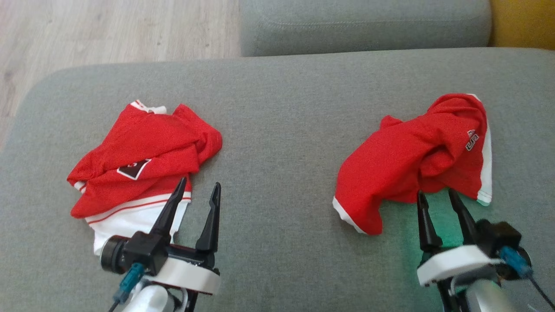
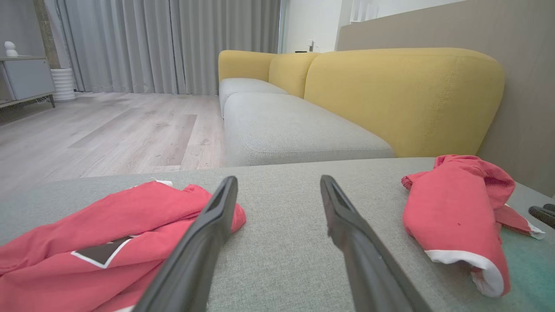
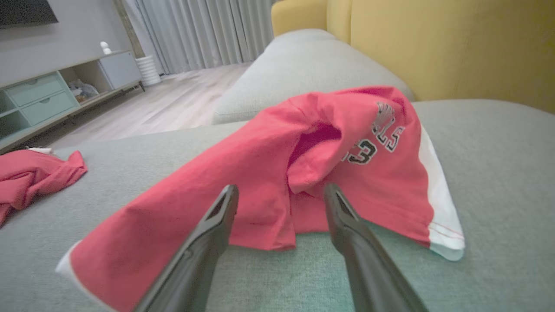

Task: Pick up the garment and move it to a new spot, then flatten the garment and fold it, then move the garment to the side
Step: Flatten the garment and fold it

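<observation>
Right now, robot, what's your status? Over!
Left gripper open, empty, at edge of left garment. Right gripper open, empty, at edge of right garment. Both garments crumpled on cushion. Nothing blocking.

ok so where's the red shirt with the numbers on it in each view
Head view: the red numbered shirt lies crumpled at the right of the grey cushion.
Left wrist view: the shirt is at the right, below the yellow backrest.
Right wrist view: the shirt is draped across the centre.
Shared landmark: the red shirt with the black diamond patch, left of it in all three views.
</observation>
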{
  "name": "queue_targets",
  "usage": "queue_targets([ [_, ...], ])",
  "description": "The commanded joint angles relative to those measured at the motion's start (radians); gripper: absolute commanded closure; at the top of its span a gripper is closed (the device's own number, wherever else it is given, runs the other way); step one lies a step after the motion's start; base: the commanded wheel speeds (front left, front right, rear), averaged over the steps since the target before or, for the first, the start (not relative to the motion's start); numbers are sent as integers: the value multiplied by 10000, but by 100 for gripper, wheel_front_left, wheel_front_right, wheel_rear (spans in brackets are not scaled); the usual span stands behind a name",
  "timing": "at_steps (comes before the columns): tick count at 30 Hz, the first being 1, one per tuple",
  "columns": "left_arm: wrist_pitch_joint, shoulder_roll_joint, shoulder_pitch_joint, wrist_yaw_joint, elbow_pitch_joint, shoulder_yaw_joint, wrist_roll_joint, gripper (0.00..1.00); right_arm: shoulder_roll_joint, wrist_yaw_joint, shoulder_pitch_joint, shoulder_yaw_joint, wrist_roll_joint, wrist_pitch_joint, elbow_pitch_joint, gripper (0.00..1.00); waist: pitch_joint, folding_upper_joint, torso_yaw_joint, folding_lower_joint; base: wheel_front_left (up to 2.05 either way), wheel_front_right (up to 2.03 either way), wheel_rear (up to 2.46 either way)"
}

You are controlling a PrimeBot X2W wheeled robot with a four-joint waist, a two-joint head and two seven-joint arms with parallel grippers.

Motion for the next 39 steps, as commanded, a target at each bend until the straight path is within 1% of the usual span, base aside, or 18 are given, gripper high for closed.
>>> queue_targets([
  [1, -81, 25, -565, -96, -165, 429, 118, 0, -56, -7, -861, 109, 55, -94, 343, 0, 156, 0, 89, 0, 0, 0, 0],
  [8, -81, -142, -756, -255, 15, 463, 302, 0, -56, -7, -1892, 33, 55, -92, 2308, 0, 524, 0, 330, 0, 0, 0, 0],
  [14, -81, -224, -812, -322, 74, 539, 419, 0, -56, -7, -2462, 89, -3, -103, 3455, 0, 647, 0, 422, 0, 0, 0, 0],
  [15, -81, -238, -804, -325, 89, 553, 430, 0, -56, -7, -2533, 145, 49, -104, 3567, 45, 647, 0, 411, 0, 0, 0, 0],
  [16, -81, -249, -797, -326, 107, 571, 441, 0, -56, -7, -2601, 208, 95, -105, 3604, 100, 645, 0, 388, 0, 0, 0, 0],
  [18, -81, -271, -771, -327, 143, 625, 445, 0, -56, -7, -2681, 304, 129, -106, 3529, 100, 616, 0, 308, 0, 0, 0, 0],
  [21, -81, -317, -731, -349, 179, 719, 423, 0, -56, -7, -2668, 290, 27, -106, 3058, 100, 544, 0, 148, 0, 0, 0, 0],
  [25, -82, -395, -599, -385, 192, 883, 394, 0, -56, -7, -2369, -50, -76, -107, 2214, 100, 333, 0, -134, 0, 0, 0, 0],
  [28, -82, -448, -460, -429, 195, 1029, 387, 0, -56, -7, -2020, -460, -489, -107, 1709, 100, 133, 0, -388, 0, 0, 0, 0],
  [31, -82, -541, -312, -479, 168, 1188, 395, 0, -56, -7, -1730, -1230, -1284, -68, 1256, 100, -49, 0, -656, 0, 0, 0, 0],
  [33, -82, -622, -222, -513, 137, 1282, 414, 0, -56, -7, -1665, -1901, -1795, 182, 808, 100, -114, 0, -820, 0, 0, 0, 0],
  [36, -82, -741, -200, -609, 128, 1351, 499, 0, -165, -7, -1778, -2733, -2357, 801, 31, 100, -105, 0, -982, 0, 0, 0, 0],
  [39, -82, -903, -265, -710, 168, 1382, 604, 0, -545, -7, -1994, -3392, -2764, 1532, -531, 100, -57, 0, -1020, 0, 0, 0, 0],
])
